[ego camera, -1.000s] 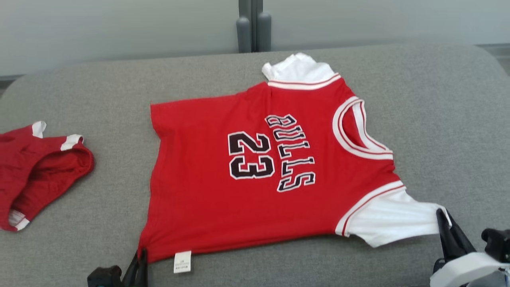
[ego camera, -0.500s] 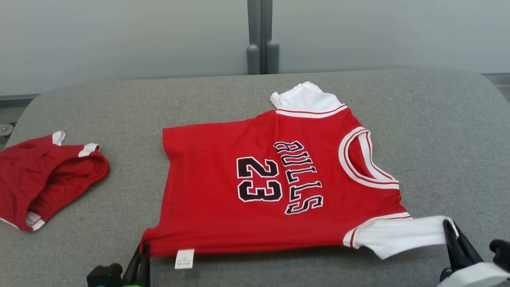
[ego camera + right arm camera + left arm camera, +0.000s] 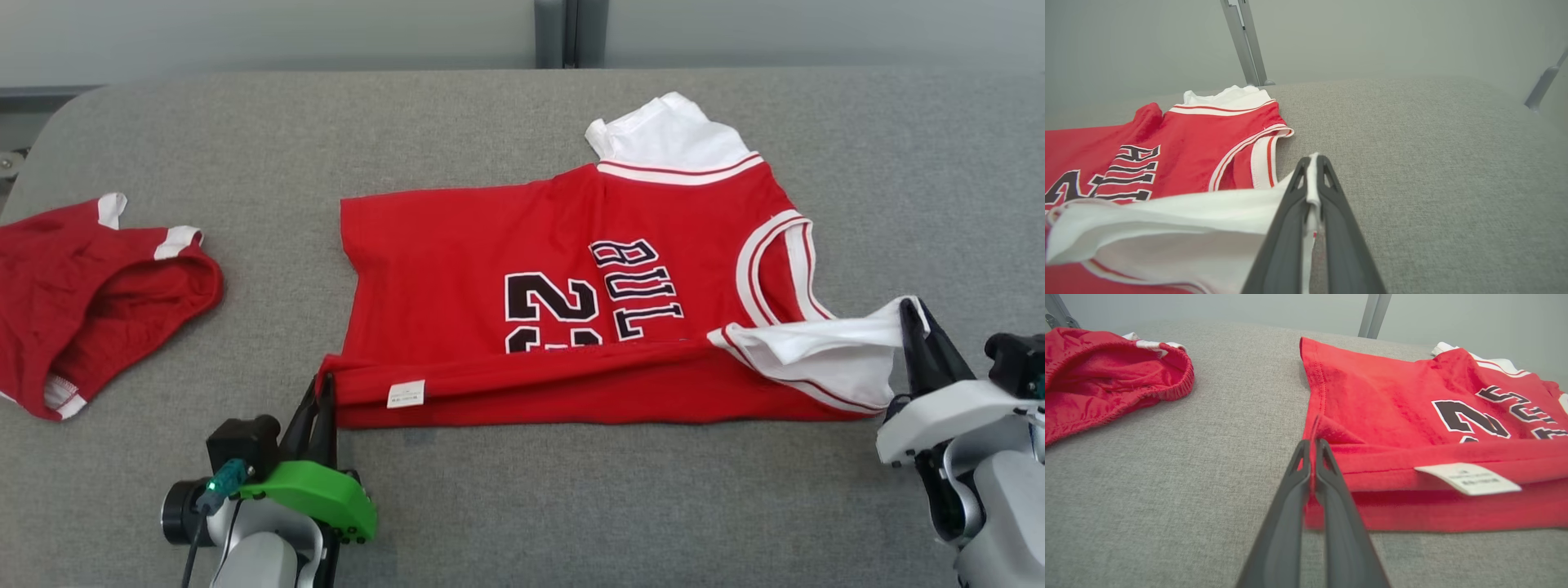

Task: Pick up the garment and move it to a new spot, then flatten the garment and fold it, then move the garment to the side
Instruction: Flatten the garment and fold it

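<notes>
The garment (image 3: 522, 253) is a red basketball jersey with white sleeves and black lettering, spread on the grey padded surface (image 3: 506, 506). Its near long edge is lifted and rolled over toward the far side, covering part of the number. My left gripper (image 3: 325, 384) is shut on the garment's near hem corner (image 3: 1318, 435), beside a white label (image 3: 1468, 479). My right gripper (image 3: 908, 309) is shut on the edge of the near white sleeve (image 3: 1180, 224), which hangs raised above the jersey. The far white sleeve (image 3: 669, 131) lies flat.
A second red piece of clothing, shorts with white trim (image 3: 90, 294), lies bunched at the left edge of the surface. Grey upright posts (image 3: 563, 33) stand behind the far edge, and another post (image 3: 1541, 87) at the far right corner.
Both grippers have carried the near edge of the garment up and toward the far side, folding it over the lower part of the number. The head camera has also tilted.
</notes>
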Controlling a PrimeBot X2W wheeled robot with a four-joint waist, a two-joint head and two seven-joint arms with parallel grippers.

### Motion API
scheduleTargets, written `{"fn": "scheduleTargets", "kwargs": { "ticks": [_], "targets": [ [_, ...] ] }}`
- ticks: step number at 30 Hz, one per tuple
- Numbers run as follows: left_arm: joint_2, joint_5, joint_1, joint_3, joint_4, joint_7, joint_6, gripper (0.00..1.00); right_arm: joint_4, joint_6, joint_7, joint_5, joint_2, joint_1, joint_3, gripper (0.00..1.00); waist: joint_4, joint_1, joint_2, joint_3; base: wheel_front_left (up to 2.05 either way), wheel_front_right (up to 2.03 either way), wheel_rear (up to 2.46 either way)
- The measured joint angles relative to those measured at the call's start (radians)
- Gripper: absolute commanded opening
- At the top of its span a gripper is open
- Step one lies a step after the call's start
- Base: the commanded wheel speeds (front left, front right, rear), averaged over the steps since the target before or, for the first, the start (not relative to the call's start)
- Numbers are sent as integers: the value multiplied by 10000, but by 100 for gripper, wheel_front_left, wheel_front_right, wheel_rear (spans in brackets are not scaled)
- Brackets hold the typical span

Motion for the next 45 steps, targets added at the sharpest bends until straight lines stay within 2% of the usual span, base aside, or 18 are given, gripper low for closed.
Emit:
{"fn": "scheduleTargets", "kwargs": {
  "ticks": [10, 13, 14, 15, 16, 17, 18, 22, 25, 33, 37, 45],
  "targets": [
    [2, -407, -869, -600, 339, -2, 598, 0, 1195, 0, 0, -589, 288, -1480, -88, 0, 216, 0, 0, 713, 0, 0, 0],
    [-2, -366, -1151, -765, 428, -2, 623, 0, 1576, 0, 2, -802, 324, -1904, -134, 0, 224, 0, 0, 892, 0, 0, 0],
    [-2, -364, -1227, -792, 456, -2, 637, 0, 1676, 0, 2, -857, 347, -2033, -153, 3, 227, 0, 0, 946, 0, 0, 0],
    [2, -359, -1302, -826, 493, -2, 642, 16, 1756, 0, 2, -897, 362, -2157, -182, 17, 231, 0, 0, 994, 0, 0, 0],
    [4, -320, -1372, -867, 539, -2, 640, 49, 1831, 0, 0, -941, 370, -2271, -205, 35, 238, 0, 0, 1036, 0, 0, 0],
    [2, -299, -1444, -901, 571, -2, 642, 100, 1898, 0, 0, -966, 383, -2360, -226, 96, 246, 0, 0, 1074, 0, 0, 0],
    [-2, -299, -1511, -899, 587, -2, 646, 100, 1956, 0, 0, -986, 426, -2414, -288, 100, 256, 0, 0, 1106, 0, 0, 0],
    [-2, -330, -1628, -738, 451, 0, 876, 100, 1983, 0, 0, -1016, 581, -2536, -654, 100, 286, 0, 0, 1173, 0, 0, 0],
    [4, -368, -1546, -510, 123, -2, 1101, 100, 1528, 0, 0, -1093, 692, -2455, -1095, 100, 274, 1, 0, 1101, 0, 0, 0],
    [4, -412, -79, -159, -700, -2, 1183, 100, 468, 0, 0, -828, 1012, -458, -922, 100, 137, 1, 0, 591, 0, 0, 0],
    [10, -407, 438, -259, -780, 0, 1156, 100, 527, 0, 0, -552, 1041, 296, -556, 100, 47, 1, 0, 326, 0, 0, 0],
    [4, -374, 523, -535, -851, -2, 1085, 100, 1323, 0, 2, -81, 1055, 253, -451, 100, 123, 1, 0, 347, 0, 0, 0]
  ]
}}
